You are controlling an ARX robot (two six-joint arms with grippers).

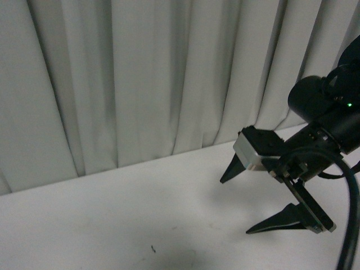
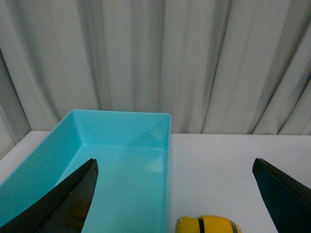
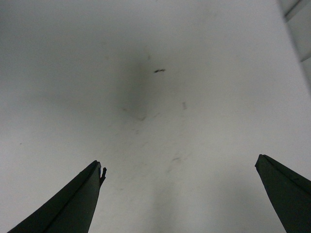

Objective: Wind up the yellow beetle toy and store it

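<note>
Grasp pending: left pincer (image 2: 175, 162), spread, likely must close on the yellow beetle toy (image 2: 208, 224); right pincer (image 1: 235, 206), four o'clock in front view, gapes empty.

Right arm casing (image 1: 318, 98): we recorded a black rounded shell with one small green light (image 1: 349, 104).
Wrist block (image 1: 248, 151): we noted a pale grey box on black brackets.
Cable (image 1: 354, 219): we saw one thick black lead.
Right gripper (image 1: 235, 206) fingers (image 1: 281, 218): we found them matte black, tapering to points.
Left gripper (image 2: 175, 162) fingers (image 2: 73, 204): we found equally dark, pointed blades.
</note>
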